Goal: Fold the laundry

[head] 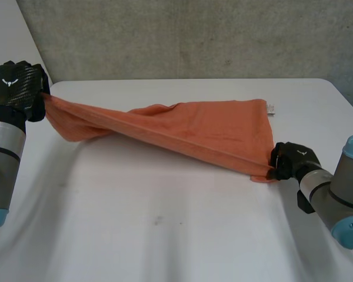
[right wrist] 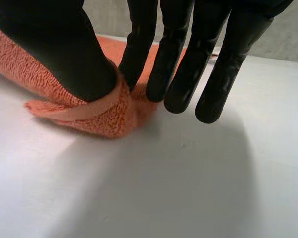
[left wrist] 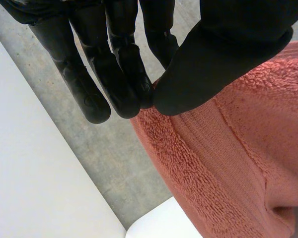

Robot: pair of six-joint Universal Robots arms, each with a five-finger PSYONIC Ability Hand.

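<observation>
An orange towel (head: pixel 194 132) stretches across the white table (head: pixel 165 223), its left end lifted off the surface. My left hand (head: pixel 17 88) holds that raised end at the far left; in the left wrist view its thumb (left wrist: pixel 213 64) and fingers (left wrist: pixel 124 74) pinch the towel's corner (left wrist: pixel 228 148). My right hand (head: pixel 288 160) sits low on the table at the towel's near right corner. Seen from the right wrist, the thumb (right wrist: pixel 64 54) presses the hemmed corner (right wrist: pixel 94 111) against a finger (right wrist: pixel 139 44), and the other fingers point down just beside the cloth.
A small white label (head: pixel 271 108) sticks out at the towel's far right corner. A grey concrete wall (head: pixel 194 35) runs behind the table. The table's right edge lies close to my right arm (head: pixel 341 194).
</observation>
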